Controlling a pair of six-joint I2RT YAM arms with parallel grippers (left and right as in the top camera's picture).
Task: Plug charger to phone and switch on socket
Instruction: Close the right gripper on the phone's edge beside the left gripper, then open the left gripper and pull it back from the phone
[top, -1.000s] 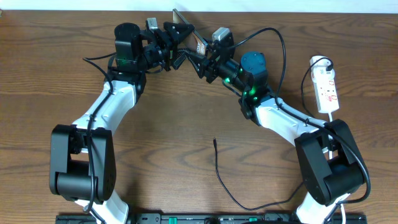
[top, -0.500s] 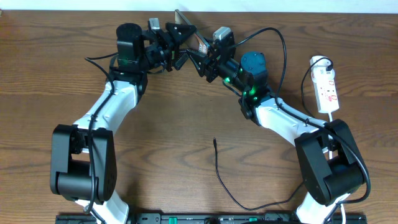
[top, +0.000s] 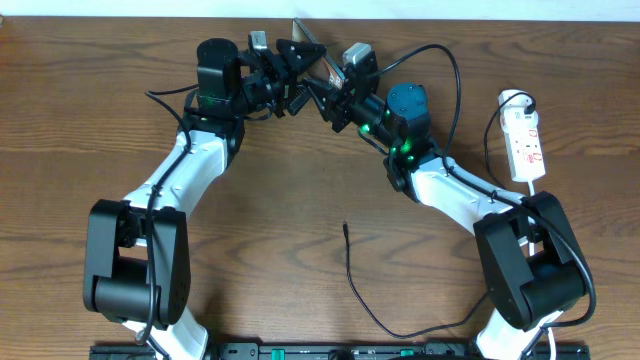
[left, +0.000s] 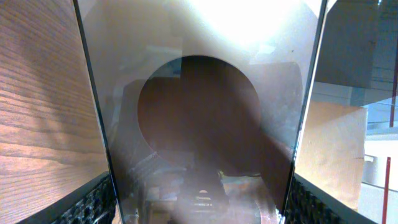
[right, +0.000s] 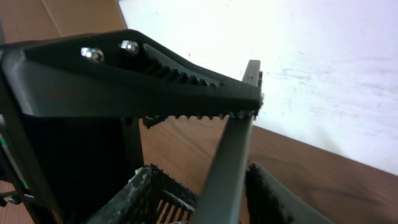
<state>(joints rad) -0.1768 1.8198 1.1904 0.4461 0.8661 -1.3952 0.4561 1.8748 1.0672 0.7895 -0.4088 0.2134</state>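
The phone (top: 310, 50) is held up off the table at the far middle, tilted on edge. My left gripper (top: 287, 62) is shut on it across its width; in the left wrist view the phone's back (left: 205, 112) with its large circle fills the space between the fingers (left: 199, 208). My right gripper (top: 325, 88) is closing on the same phone from the right; its wrist view shows the phone edge-on (right: 229, 155) between the pads (right: 208, 183). The charger's tip (top: 345, 227) lies loose on the table. The white socket (top: 526, 140) lies at the far right.
The charger's thin black cable (top: 365, 300) curves from the tip toward the front edge. The socket's white cord (top: 497, 130) runs from it toward the front edge. The left gripper's finger (right: 155, 81) crosses the right wrist view. A white wall runs behind the table's far edge.
The left arm has shifted right toward the right gripper. The phone has moved a little right with it and stands more upright.
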